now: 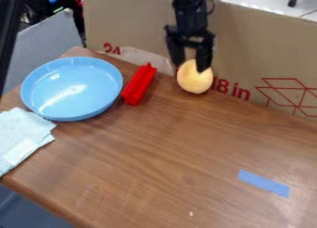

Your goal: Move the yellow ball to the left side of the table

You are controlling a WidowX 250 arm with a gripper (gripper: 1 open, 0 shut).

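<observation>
Over on the far left edge, a pale folded cloth (21, 134) lies on the table (173, 167), its corner just beside the blue bowl (73, 89). That bowl sits wide and shallow on the left half of the brown wood-grain top. Next along, the red block (140, 82) lies at a slant, close to the bowl's right rim. Now to the middle at the back: the yellow ball (192, 77) rests on the tabletop right of the red block, hard up against the cardboard box (266, 46) with its red print. And right above it, the black gripper (191, 57) points steeply down, its fingers (172, 48) spread wide apart, one to each side of the ball's upper half. Whether the tips touch the ball, I cannot tell from this angle; nothing is clamped. Moving on right, the box wall runs along the back with red lettering beside the ball. Down at the front right, a small strip of blue tape (262, 183) is stuck flat on the wood, well apart from everything else.
</observation>
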